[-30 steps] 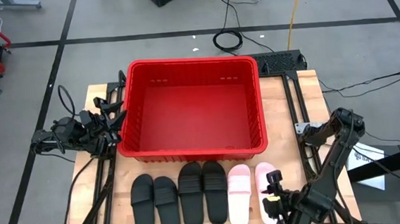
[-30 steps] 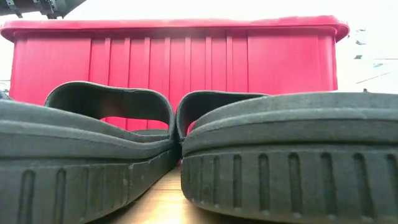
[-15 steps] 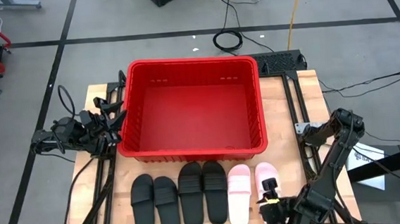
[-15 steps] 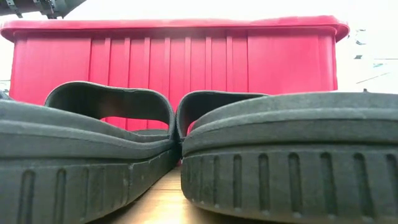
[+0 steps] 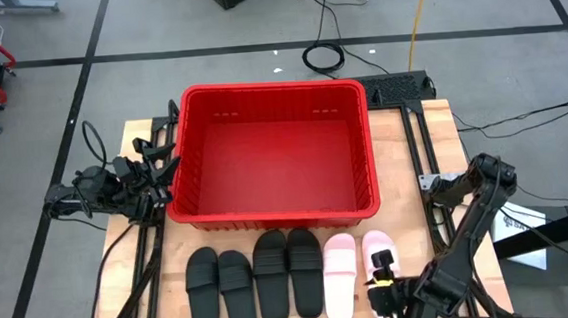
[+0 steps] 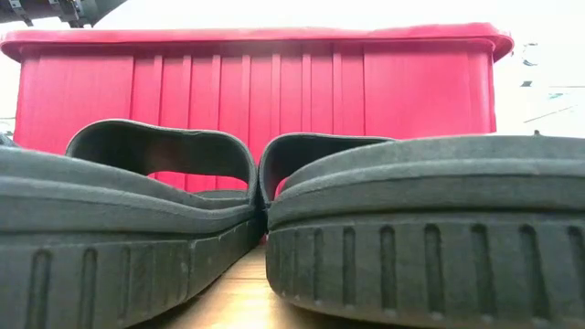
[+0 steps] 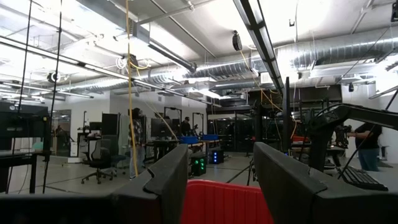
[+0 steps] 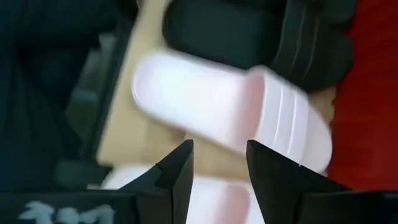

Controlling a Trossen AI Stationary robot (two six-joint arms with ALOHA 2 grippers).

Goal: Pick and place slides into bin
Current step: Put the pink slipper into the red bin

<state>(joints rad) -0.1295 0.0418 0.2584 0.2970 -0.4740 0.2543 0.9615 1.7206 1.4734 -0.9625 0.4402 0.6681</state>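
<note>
A grey floor with cables surrounds my wooden table [image 5: 403, 136]. Six slides lie in a row along its near edge: four black slides [image 5: 254, 281] side by side, then two pale pink slides [image 5: 340, 275] at the right end of the row. The red bin [image 5: 272, 152] stands just behind them, with nothing in it. My right gripper [image 5: 381, 290] hovers over the heel end of the outermost pink slide [image 5: 376, 243], fingers [image 8: 180, 171] spread apart with nothing between them, that slide directly beneath in the right wrist view. My left gripper [image 5: 164, 167] waits beside the bin's left wall, fingers [image 7: 168, 180] spread, holding nothing.
</note>
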